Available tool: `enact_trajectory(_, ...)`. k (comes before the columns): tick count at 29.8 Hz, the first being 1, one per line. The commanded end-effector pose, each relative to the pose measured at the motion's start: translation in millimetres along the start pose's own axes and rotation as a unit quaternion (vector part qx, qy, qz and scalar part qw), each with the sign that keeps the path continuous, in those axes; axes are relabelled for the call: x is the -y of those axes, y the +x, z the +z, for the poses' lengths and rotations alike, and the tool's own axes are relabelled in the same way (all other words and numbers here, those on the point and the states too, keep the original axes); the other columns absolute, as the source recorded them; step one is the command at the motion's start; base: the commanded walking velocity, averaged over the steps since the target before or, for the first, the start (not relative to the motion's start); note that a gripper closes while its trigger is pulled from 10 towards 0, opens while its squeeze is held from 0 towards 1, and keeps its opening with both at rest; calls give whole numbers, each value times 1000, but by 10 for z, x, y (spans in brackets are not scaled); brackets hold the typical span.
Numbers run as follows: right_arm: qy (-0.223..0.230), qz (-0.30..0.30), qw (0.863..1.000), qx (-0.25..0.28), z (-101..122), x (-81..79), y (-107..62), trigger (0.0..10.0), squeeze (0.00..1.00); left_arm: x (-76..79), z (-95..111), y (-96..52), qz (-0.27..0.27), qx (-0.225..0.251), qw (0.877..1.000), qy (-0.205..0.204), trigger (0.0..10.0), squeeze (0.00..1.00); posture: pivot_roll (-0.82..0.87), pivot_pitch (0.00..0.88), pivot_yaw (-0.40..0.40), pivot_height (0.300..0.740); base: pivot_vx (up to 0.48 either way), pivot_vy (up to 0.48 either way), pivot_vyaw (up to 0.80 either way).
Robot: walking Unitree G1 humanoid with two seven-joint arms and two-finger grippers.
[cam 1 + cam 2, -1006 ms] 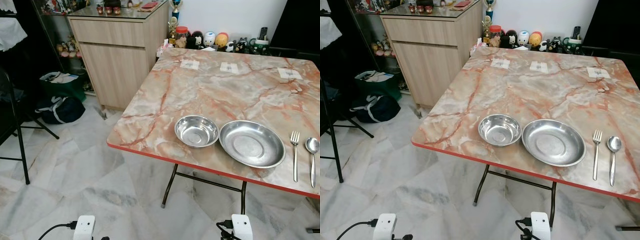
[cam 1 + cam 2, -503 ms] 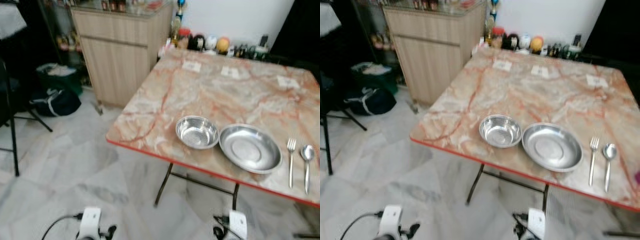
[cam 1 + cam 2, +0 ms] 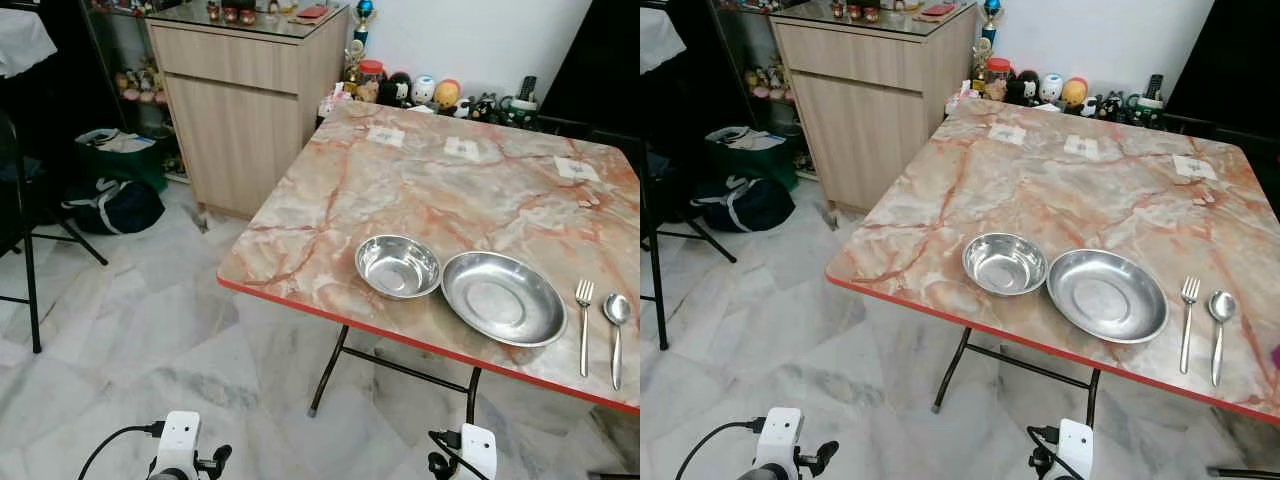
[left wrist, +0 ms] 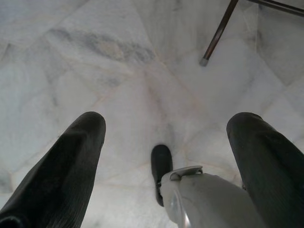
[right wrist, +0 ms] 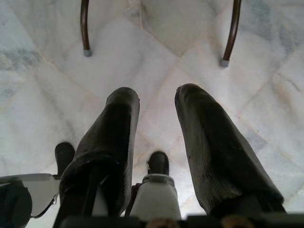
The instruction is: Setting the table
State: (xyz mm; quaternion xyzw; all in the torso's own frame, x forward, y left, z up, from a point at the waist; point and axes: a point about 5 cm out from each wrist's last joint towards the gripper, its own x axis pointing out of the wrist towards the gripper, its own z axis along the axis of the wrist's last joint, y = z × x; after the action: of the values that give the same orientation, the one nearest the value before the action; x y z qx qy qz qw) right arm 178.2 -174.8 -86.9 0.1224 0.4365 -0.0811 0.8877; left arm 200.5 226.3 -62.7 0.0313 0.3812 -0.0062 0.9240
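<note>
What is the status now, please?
Both tools low, open, empty: left tool, right tool. Bowl, plate, fork, spoon laid out on table.

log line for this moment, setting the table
stage: place setting laid | table: bowl, plate, fork, spoon near front edge | left gripper, right gripper: open, empty, over floor

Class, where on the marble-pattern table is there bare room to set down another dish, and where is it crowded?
Free: the wide middle stretch between the small steel bowl and the white paper slips near the far edge. Crowded: the near edge, where bowl, wide steel plate, fork and spoon line up.
</note>
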Motion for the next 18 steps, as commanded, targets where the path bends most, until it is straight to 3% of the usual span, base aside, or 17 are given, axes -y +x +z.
enact_trajectory(1,-2,5,1000,-2,-7,-43,4,10000,0,-30,63,7,-6,8,1000,24,10000,0,185,0,-50,740,0,0,0)
enact_trajectory(5,-49,14,999,-8,-38,-102,3,10000,0,-58,83,6,-11,7,999,52,10000,0,168,0,-28,740,0,0,0)
enact_trajectory(9,-58,15,998,-10,-49,-109,1,10000,0,-61,85,6,-12,6,998,56,10000,0,168,0,-28,740,0,0,0)
enact_trajectory(12,-128,20,991,-11,-121,-92,-23,10000,0,-35,113,16,-14,13,998,63,10000,0,161,0,-26,740,0,0,0)
enact_trajectory(18,-187,45,981,30,-7,-70,-26,10000,0,-28,203,8,-14,59,996,69,10000,0,114,6,-32,740,0,0,0)
